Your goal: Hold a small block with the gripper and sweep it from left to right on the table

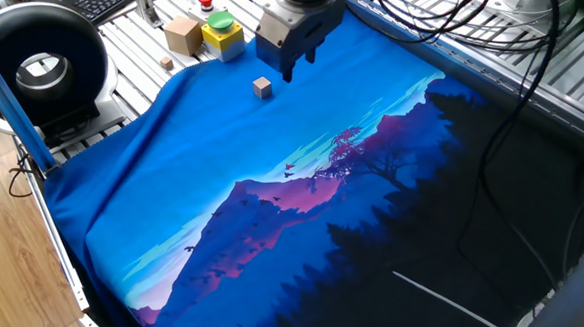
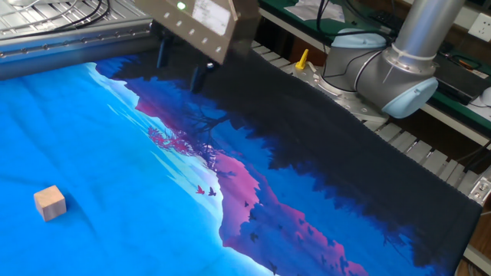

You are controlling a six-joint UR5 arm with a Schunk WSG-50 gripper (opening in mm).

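The small block [image 1: 261,86] is a tiny tan cube lying free on the blue cloth of the table [image 1: 203,178], near its far end. It also shows at the lower left of the other fixed view [image 2: 50,203]. The gripper [image 1: 300,66] hangs above the cloth just right of the block and does not touch it. Its two black fingers [image 2: 163,54] are spread apart with nothing between them. In the other fixed view the gripper [image 2: 180,67] is at the top, well away from the block.
A larger tan box [image 1: 182,34], a yellow box with a green button [image 1: 223,33] and a red button [image 1: 205,1] stand on the metal slats behind the block. A black round device [image 1: 37,65] sits at the left. Black cables [image 1: 490,123] trail over the cloth's right side. The arm's base [image 2: 399,69] stands at the right.
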